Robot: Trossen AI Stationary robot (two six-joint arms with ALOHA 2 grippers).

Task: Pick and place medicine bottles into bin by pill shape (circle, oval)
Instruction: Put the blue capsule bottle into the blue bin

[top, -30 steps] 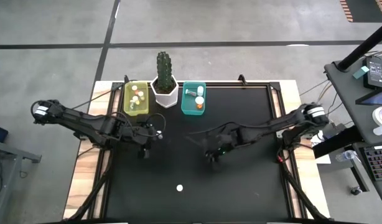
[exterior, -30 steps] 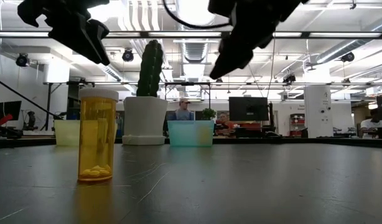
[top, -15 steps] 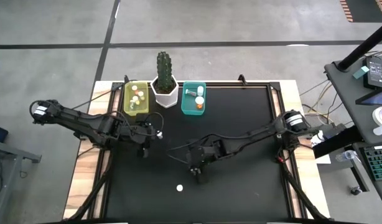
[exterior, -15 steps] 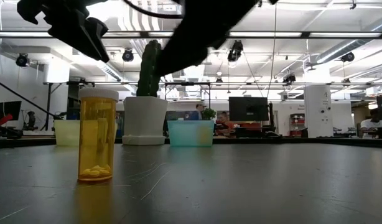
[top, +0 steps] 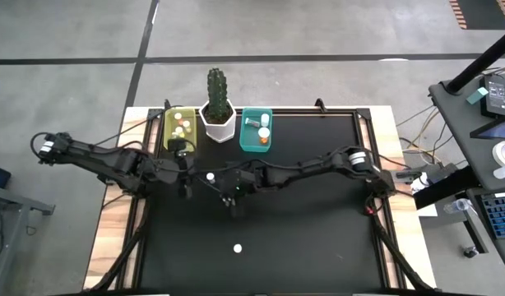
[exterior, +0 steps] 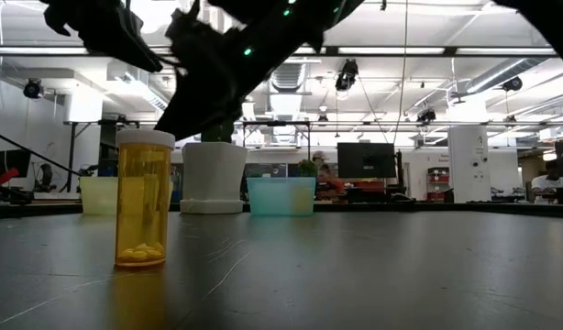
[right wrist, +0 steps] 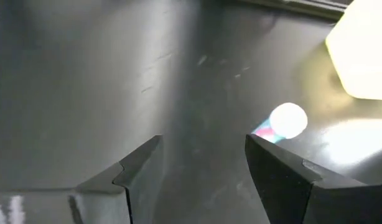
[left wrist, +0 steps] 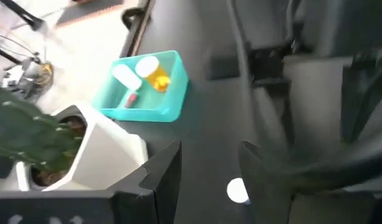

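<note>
A black table (top: pixel 318 238) is seen on a grey concrete floor; a large hall with ceiling lights and monitors lies behind it. At the far edge a white cactus pot (top: pixel 219 123) stands between a yellow bin (top: pixel 179 129) and a teal bin (top: pixel 256 130), both holding bottles. One capped bottle (top: pixel 210 177) stands between the grippers, another (top: pixel 237 247) alone nearer the front. The left gripper (top: pixel 185 174) and right gripper (top: pixel 233 197) are held apart-fingered, with nothing grasped.
</note>
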